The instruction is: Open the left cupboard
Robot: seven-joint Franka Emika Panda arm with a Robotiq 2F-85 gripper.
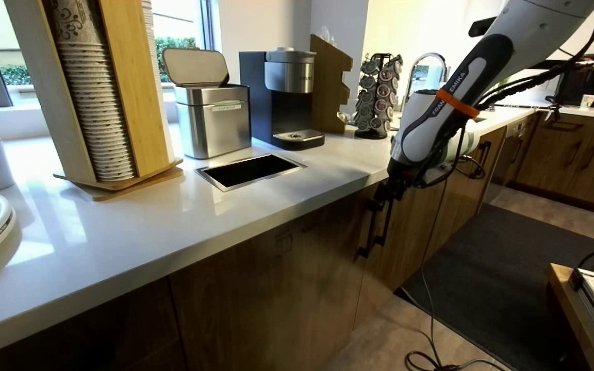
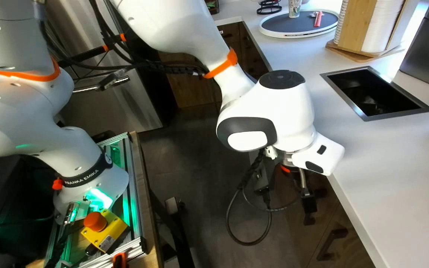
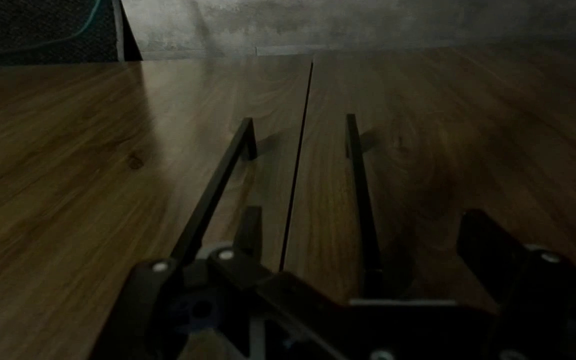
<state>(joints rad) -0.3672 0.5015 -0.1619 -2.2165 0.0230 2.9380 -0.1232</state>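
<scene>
The left cupboard (image 1: pixel 276 288) is a brown wood-grain door, closed in an exterior view. Its black bar handle (image 1: pixel 369 232) runs along its right edge. The wrist view is turned round, so this door (image 3: pixel 468 140) and its handle (image 3: pixel 360 185) show on the right there. The matching door (image 3: pixel 93 175) with its own handle (image 3: pixel 220 175) is on the left, past a thin seam. My gripper (image 3: pixel 363 232) is open, one finger on each side of the left cupboard's handle near its top end. In the exterior views the gripper (image 1: pixel 390 191) (image 2: pixel 308 208) shows just below the counter edge.
The white countertop (image 1: pixel 297 206) overhangs the doors, with a rectangular opening (image 1: pixel 250 171), a coffee machine (image 1: pixel 289 98) and a cup holder (image 1: pixel 137 93) on it. A dark mat (image 1: pixel 498 278) and a cable (image 1: pixel 433 355) lie on the floor. The robot's base (image 2: pixel 88 175) stands on a cart.
</scene>
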